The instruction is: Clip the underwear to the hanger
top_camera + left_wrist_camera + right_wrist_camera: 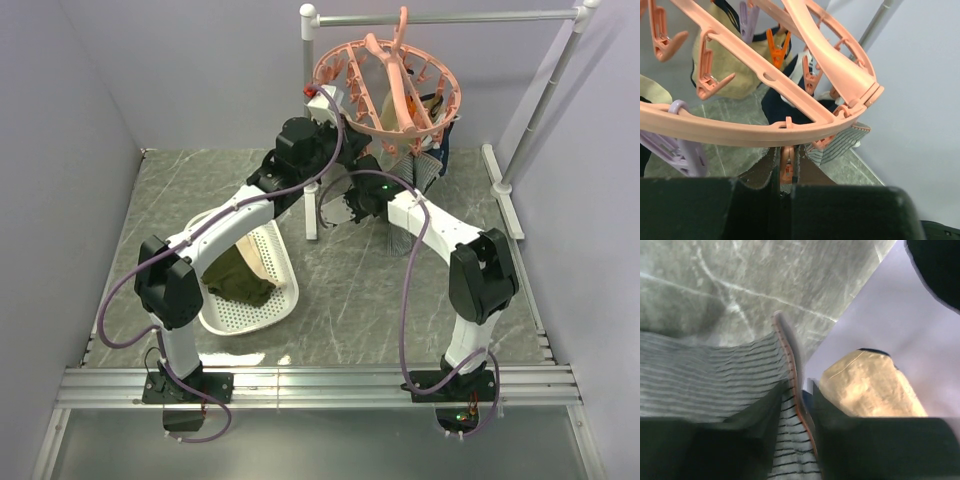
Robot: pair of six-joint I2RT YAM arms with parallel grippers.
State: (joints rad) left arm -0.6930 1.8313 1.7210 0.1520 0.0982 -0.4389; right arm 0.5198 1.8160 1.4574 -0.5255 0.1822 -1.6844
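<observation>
The left arm [225, 222] and right arm [437, 226] are built alike: white tube links [462, 345] between bulky black joint housings [170, 290]. A lilac cable [404, 320] loops along each. Black base blocks [186, 388] sit at bottom of frame, and a green light [385, 186] glows near centre.

The top external camera looks down from above and behind the near edge of the table [350, 290], taking in both arms and the hanger [400, 95] near the far right corner. The left wrist camera sits beside and slightly above the hanger's ring, facing that corner. The right wrist camera is hard against the underwear [705, 375], which both wrist views share.
</observation>
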